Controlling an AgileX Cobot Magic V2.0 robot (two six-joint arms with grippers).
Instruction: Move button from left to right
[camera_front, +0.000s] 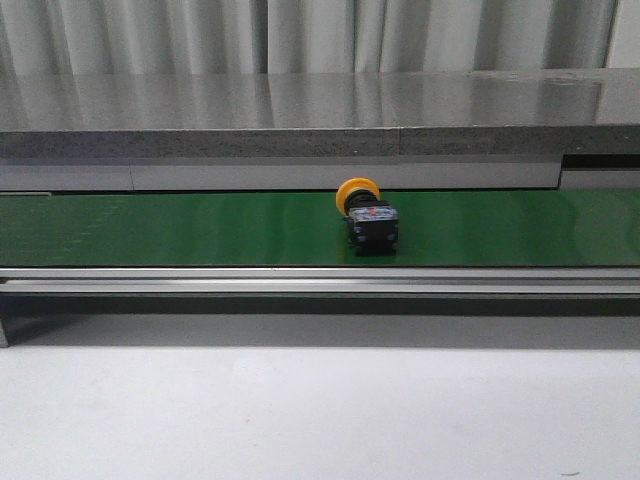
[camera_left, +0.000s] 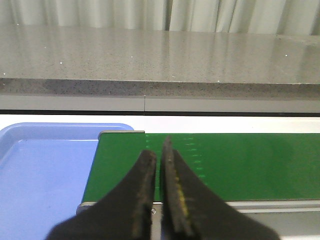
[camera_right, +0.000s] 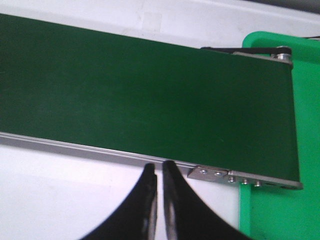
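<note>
Button (camera_front: 366, 215) lies on its side mid green belt (camera_front: 180, 230), cap facing away. My left pincer (camera_left: 159, 150) and right pincer (camera_right: 159, 172) are both closed, empty (neither near it). I'd open the right early, grip the black body.

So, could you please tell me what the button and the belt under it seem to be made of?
The yellow-capped, black-bodied push-button looks like moulded plastic, smooth with a slight sheen. The green conveyor belt seems rubbery or PVC: flat, faintly reflective.
</note>
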